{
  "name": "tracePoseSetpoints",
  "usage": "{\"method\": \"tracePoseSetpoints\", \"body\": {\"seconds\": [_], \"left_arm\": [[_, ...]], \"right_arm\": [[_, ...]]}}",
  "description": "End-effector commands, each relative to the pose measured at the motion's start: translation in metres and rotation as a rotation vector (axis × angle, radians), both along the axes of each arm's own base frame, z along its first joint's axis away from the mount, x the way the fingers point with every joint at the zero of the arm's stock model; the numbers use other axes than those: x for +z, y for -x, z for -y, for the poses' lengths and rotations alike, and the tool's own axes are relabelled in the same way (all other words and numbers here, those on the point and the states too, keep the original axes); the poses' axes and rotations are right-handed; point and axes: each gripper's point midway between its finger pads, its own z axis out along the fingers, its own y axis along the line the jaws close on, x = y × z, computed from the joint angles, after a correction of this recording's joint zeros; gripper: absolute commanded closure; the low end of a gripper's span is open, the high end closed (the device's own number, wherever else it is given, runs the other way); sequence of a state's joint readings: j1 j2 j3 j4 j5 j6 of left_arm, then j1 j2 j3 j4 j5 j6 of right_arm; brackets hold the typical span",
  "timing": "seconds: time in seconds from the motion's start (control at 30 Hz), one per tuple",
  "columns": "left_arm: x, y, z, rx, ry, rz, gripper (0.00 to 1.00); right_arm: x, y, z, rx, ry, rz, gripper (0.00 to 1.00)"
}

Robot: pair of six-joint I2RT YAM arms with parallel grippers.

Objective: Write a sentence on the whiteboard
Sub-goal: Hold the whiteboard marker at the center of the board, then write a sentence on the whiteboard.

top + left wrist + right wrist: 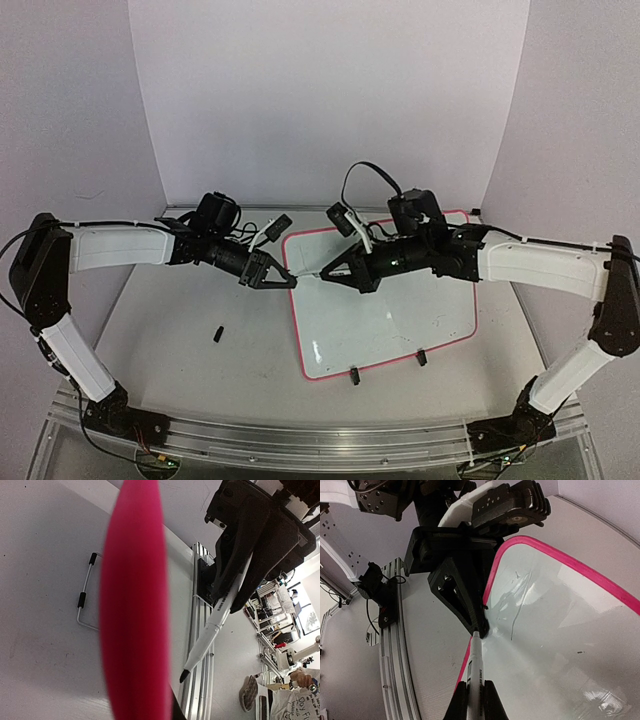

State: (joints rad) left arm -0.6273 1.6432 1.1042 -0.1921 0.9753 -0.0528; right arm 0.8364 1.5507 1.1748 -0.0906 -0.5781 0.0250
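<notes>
The whiteboard (400, 320) lies on the table, white with a pink-red rim (560, 555) and two black clip feet (354, 376). My left gripper (287, 281) is shut on its left edge; that rim fills the left wrist view as a pink blur (135, 605). My right gripper (472, 702) is shut on a white marker (476, 667), also seen from the left wrist (220, 615). Its black tip (184, 676) points at the board's left edge, right beside the left gripper's fingertips (479, 625). I cannot tell whether it touches. No sentence is to be seen on the board.
A small black cap-like piece (217, 333) lies on the table left of the board. An aluminium rail (300, 440) runs along the near edge between the arm bases. White backdrop panels (330, 90) close off the back and sides.
</notes>
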Motion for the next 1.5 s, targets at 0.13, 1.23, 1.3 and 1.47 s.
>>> {"method": "tracePoseSetpoints", "body": {"seconds": [0.13, 1.23, 1.3, 1.47], "left_arm": [[0.007, 0.01, -0.004, -0.049, 0.008, 0.036, 1.0], [0.007, 0.013, -0.004, -0.075, 0.014, 0.042, 1.0], [0.007, 0.014, -0.004, -0.075, 0.013, 0.042, 1.0], [0.007, 0.013, -0.004, -0.075, 0.013, 0.044, 1.0]], "right_arm": [[0.013, -0.016, -0.01, -0.016, -0.031, 0.06, 1.0], [0.037, -0.064, 0.001, -0.245, -0.081, 0.173, 1.0], [0.039, -0.066, 0.003, -0.259, -0.085, 0.178, 1.0], [0.04, -0.067, 0.004, -0.268, -0.089, 0.18, 1.0]]}}
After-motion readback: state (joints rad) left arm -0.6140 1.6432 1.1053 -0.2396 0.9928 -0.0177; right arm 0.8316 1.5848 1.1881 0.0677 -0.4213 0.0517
